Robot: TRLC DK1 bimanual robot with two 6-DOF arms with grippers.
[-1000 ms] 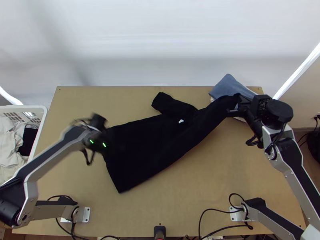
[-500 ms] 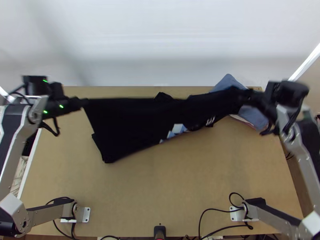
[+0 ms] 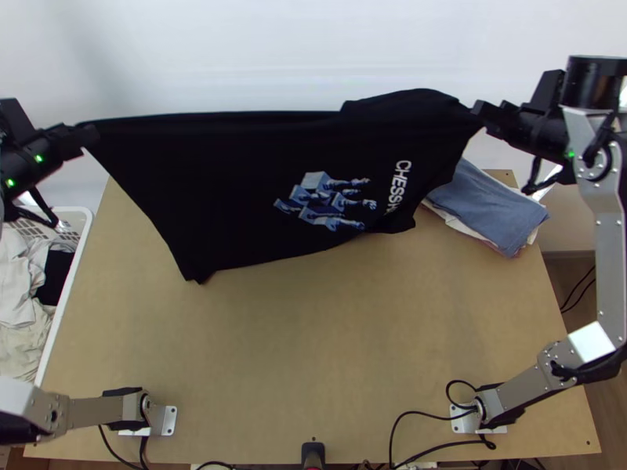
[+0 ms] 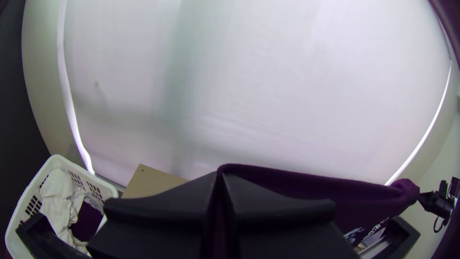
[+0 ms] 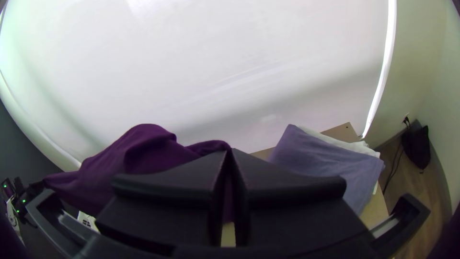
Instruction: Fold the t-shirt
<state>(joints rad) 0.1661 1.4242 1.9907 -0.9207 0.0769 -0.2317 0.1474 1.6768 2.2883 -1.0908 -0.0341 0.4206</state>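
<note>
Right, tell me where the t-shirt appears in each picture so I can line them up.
Top view: t-shirt stretched between left gripper and right gripper, print facing the camera.
Left wrist view: t-shirt running from this arm's own fingertips to the right gripper.
Right wrist view: t-shirt running from this arm's own fingertips toward the left gripper.
Shared landmark: the white backdrop beyond the table.

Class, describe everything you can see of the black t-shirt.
The t-shirt is black, seemingly soft knit, with a blue-and-white graphic and white lettering. Stretched between the left end effector and right end effector, each gripping its upper edge, it hangs unfolded, bunching near the right one. Whether its lower edge touches the table is unclear.
</note>
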